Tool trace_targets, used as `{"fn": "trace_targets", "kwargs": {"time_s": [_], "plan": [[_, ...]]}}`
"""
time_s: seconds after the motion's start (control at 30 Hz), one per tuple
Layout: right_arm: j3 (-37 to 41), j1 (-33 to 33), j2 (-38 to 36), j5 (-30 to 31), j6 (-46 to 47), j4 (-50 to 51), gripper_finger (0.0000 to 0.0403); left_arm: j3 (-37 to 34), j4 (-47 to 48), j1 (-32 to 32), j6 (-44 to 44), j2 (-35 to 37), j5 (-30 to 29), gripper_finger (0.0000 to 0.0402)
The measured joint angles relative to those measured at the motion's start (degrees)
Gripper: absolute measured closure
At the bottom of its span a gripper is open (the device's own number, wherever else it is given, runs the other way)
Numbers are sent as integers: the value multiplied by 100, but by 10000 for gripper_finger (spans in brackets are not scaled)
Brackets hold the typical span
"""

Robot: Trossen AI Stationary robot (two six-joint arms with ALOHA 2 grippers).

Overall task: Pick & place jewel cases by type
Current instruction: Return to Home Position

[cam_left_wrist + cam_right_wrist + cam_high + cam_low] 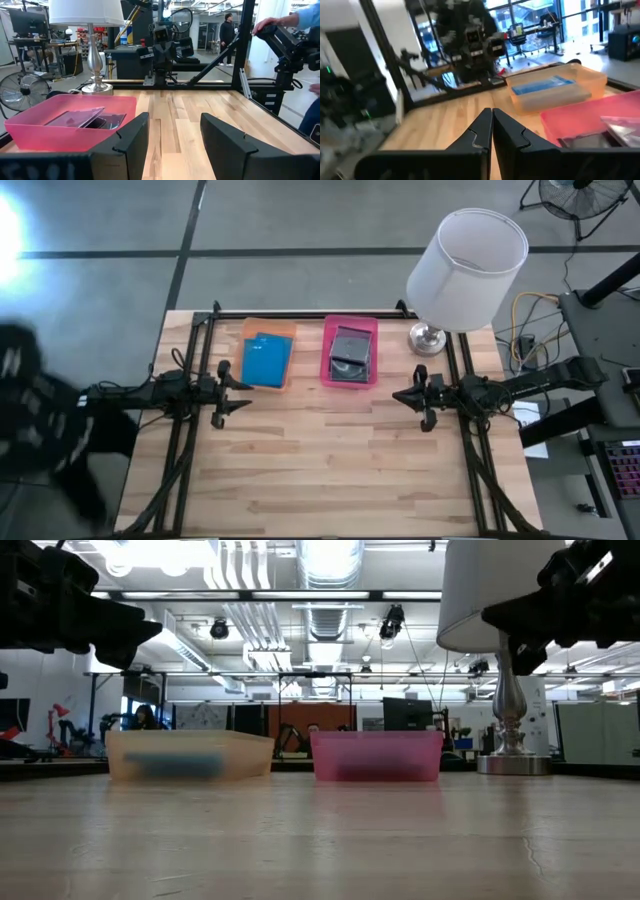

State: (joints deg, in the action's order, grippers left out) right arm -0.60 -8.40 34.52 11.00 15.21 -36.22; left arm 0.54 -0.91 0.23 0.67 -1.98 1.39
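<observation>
Blue cases (266, 361) lie just beyond the wide, empty left claw (243, 394). Grey cases (350, 352) lie nearer the closed, empty right claw (400, 397).

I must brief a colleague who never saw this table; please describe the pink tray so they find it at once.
Find the white lamp at the far right corner of the wooden table. Just left of its base stands the pink tray, holding grey jewel cases. Its neighbour, the orange tray, holds blue cases instead.
</observation>
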Motion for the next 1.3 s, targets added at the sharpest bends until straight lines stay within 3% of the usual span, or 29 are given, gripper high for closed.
{"fn": "trace_targets", "kwargs": {"time_s": [0.13, 0.23, 0.4, 0.6, 0.73, 1.3], "plan": [[-3, -32, -488, -79, 453, 95, 394, 0, 0, 0, 0, -2, 0, 239], [0, -43, -939, -210, -175, 644, 394, 0, -15, 0, 0, -4, 0, 239], [2, 174, -1715, -1247, -1089, 618, 394, 0, -20, 0, 0, -4, 2, 239], [1, 355, -2246, -2301, -1075, 1327, 394, -2, -24, 0, 0, -4, 2, 239], [5, 489, -2633, -2299, -792, 2059, 394, -2, -28, 0, 0, -4, 2, 239], [7, 498, -3453, -2396, -1493, 3001, 394, -2, -33, 0, 0, -7, 2, 239]]}}
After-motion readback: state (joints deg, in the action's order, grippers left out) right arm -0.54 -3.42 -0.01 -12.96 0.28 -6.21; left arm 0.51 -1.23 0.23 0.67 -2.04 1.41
